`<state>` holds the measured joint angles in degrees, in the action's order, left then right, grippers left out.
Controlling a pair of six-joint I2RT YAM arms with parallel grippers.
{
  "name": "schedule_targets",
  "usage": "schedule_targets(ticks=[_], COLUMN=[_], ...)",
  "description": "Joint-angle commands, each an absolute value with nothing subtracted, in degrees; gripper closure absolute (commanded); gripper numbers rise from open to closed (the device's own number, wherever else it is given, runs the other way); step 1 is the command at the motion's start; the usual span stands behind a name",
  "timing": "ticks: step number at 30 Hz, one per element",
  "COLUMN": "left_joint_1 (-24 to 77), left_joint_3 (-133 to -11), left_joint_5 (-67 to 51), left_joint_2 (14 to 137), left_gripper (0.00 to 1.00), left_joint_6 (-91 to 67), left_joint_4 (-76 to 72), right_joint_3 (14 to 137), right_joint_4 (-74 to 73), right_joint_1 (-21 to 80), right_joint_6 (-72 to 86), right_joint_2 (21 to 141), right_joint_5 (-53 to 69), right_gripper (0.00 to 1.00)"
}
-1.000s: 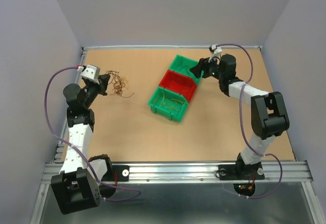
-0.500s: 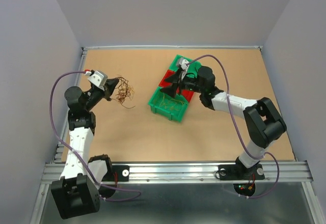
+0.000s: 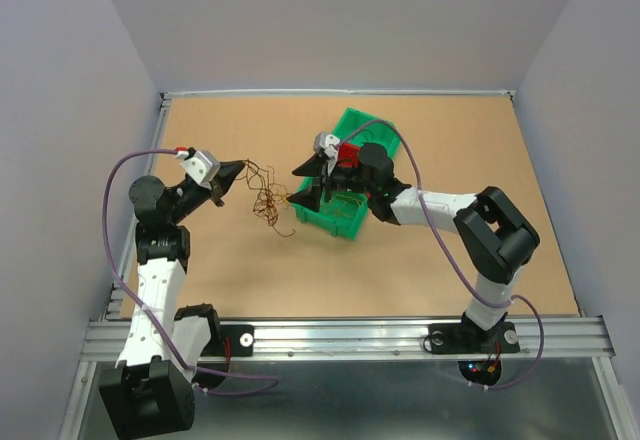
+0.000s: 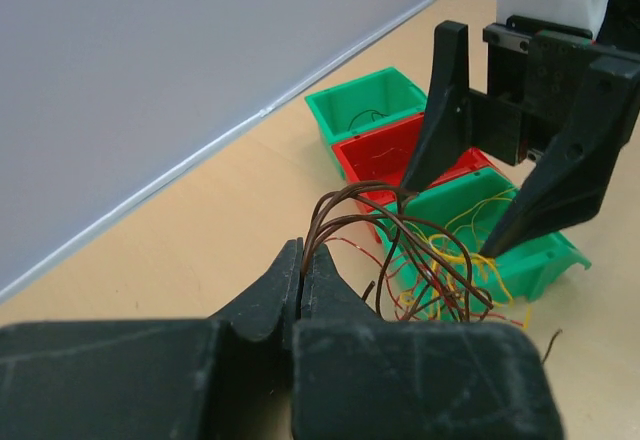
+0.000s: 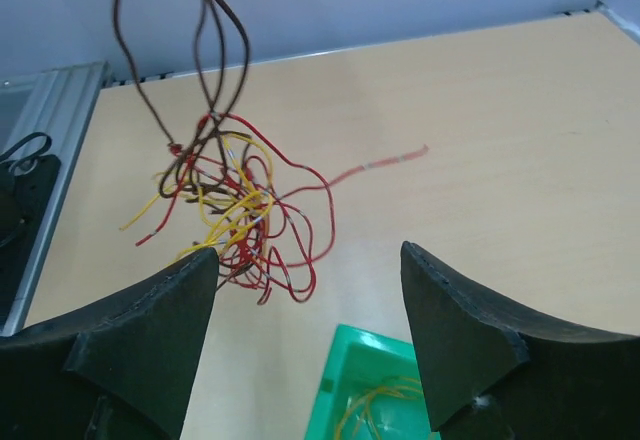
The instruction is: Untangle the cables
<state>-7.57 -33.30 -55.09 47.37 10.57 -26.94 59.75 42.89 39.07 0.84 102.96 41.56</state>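
From above, the left gripper is pinched together on the top of the cables. They are a red-brown and yellow tangle hanging from it over the table, between the two arms and just left of the near green bin. The right gripper points at the tangle with its jaws apart and holds nothing. A red bin and a far green bin sit in line behind.

In the left wrist view, the jaws close tight on a few brown wires, which arch up and then drop into the red and yellow clump. The other arm's black fingers stand wide beyond it.

In the right wrist view, the clump hangs ahead, a little left of the open gap. A single red strand trails free to the right, and yellow strands lie in the bin below.

The step in hand looks like drawing one cable out. It would go best if the right gripper took a strand that stands clear of the knot — the red tail seems likeliest — and closed on that alone. It should then pull slowly away while the left hold stays firm. Jaws this wide, driven into the middle, could catch several strands — better to come in at the edge.
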Motion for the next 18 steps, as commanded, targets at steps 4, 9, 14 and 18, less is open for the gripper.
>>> schedule_targets(ticks=[4,9,14,18], left_joint_1=[-6.9,-6.3,-6.4,-6.3], left_joint_3=[-32.7,-32.8,-34.4,-37.5], left_joint_5=[-60.8,-64.1,-62.7,-61.3], left_joint_2=[46.4,46.6,47.5,48.0], left_gripper=[1.00,1.00,1.00,1.00], left_joint_6=[13.2,13.3,11.9,12.6], left_joint_4=[-28.0,-27.7,-26.0,-22.3], right_joint_3=[66.9,70.7,74.2,75.8], right_joint_4=[47.3,47.2,47.2,47.0], right_joint_1=[43.7,45.6,46.6,47.0], right_joint_6=[-1.7,-0.9,-0.4,-0.2], right_joint_2=[106.4,110.7,113.9,116.2], right_joint_5=[42.7,42.9,43.2,42.0], right_gripper=[0.22,0.41,0.41,0.99])
